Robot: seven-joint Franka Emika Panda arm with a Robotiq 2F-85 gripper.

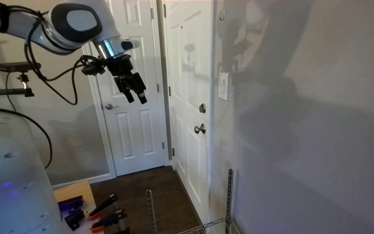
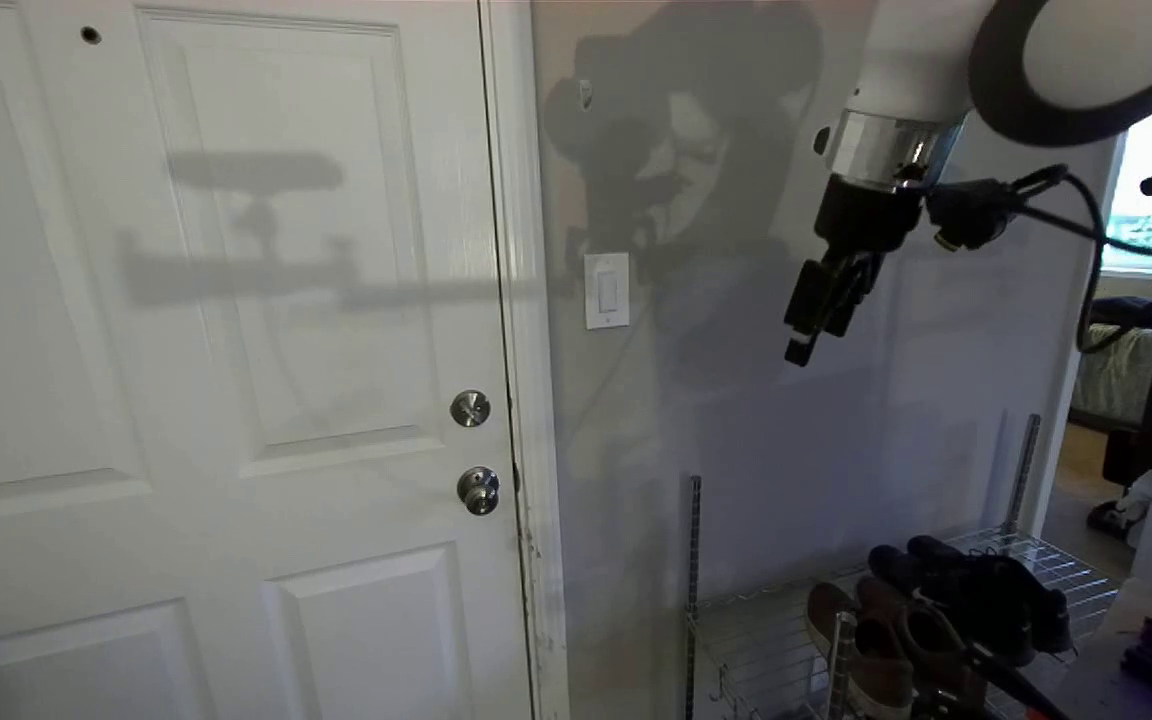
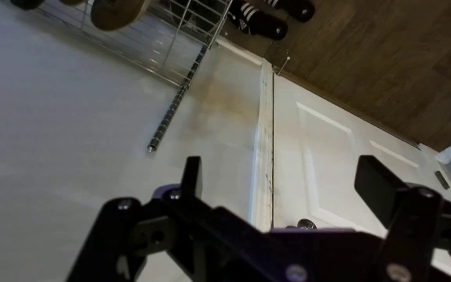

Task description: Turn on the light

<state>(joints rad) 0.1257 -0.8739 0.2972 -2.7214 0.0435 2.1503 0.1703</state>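
While aloft, end effector (image 1: 137, 98) aslant downward.

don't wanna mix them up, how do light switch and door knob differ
The light switch is white and rectangular; the door knob is metallic and round. The switch lies flat on the wall; the knob juts from the door. The switch sits higher than the knob. The gripper touches neither.
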